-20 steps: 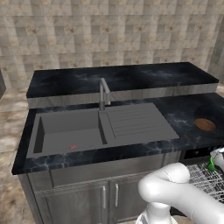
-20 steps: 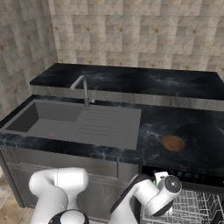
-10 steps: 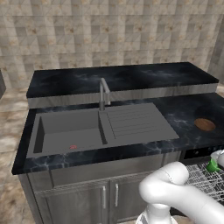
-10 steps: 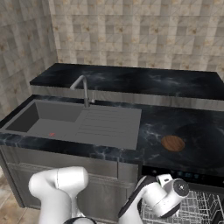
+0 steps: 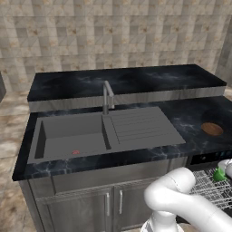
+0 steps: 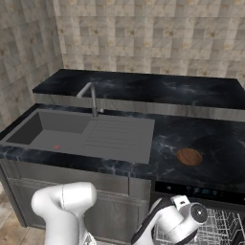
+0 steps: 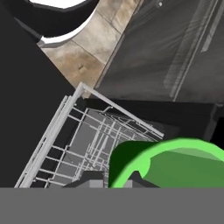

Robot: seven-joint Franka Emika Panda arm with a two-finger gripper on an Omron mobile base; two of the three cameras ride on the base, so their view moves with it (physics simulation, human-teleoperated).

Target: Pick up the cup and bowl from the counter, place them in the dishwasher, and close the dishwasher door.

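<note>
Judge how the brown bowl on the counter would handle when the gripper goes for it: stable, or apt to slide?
The bowl looks shallow and wide, so it probably won't tip. It sits flat on the polished-looking counter, so a sideways nudge may slide it. Its low rim likely gives the fingers little to pinch.

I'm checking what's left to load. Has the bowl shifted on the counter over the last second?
No. The bowl lies in the same spot on the counter, right of the drainboard, as a second ago.
</note>
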